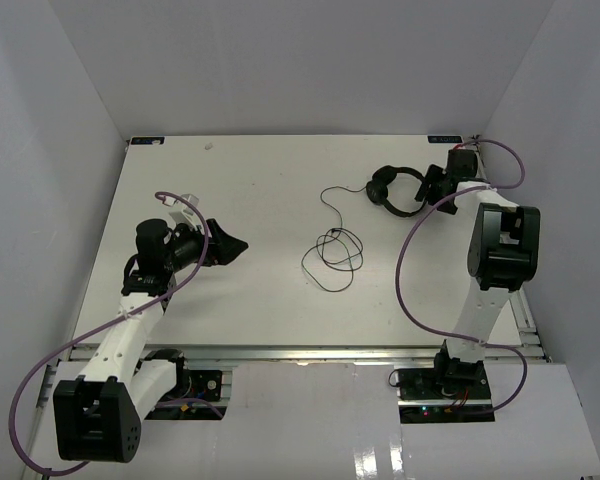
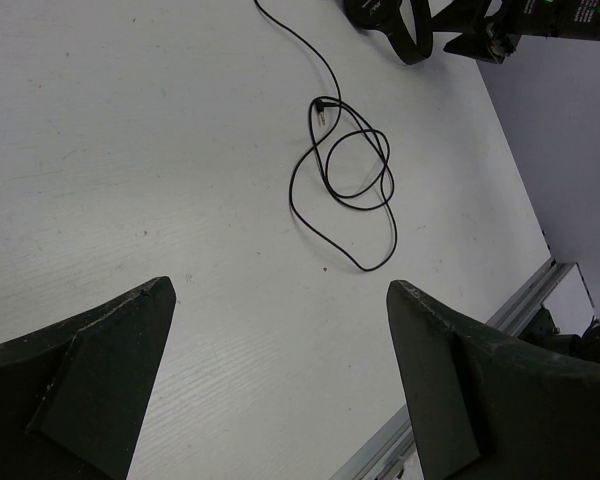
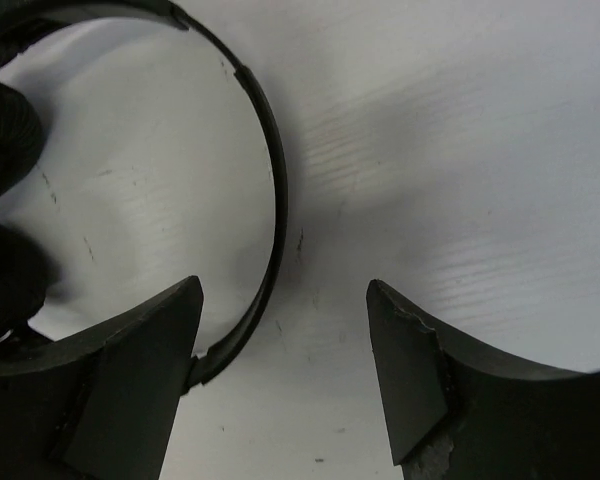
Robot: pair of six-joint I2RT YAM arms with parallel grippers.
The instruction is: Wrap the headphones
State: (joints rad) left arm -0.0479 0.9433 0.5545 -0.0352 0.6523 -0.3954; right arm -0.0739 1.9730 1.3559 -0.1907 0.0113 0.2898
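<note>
L fingers [image 2: 100, 380] wide open, empty; R fingers [image 3: 130, 390] same, by headphones [image 3: 278, 200]

Bright even overhead light, soft shadows, glare near front edge, right wrist view perhaps slightly blurred

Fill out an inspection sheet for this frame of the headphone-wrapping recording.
Surface: white table, faintly scuffed.
Job's things: black over-ear headphones at far right; their thin black cable trails toward the centre in loose loops, unwrapped.
Clutter: nothing seen.
Grippers: left gripper open above bare table, facing the loops; right gripper open, headband between its fingers, not clamped.
Cables: thick purple robot cables arch along both arms.
Surroundings: plain white walls on three sides.
</note>
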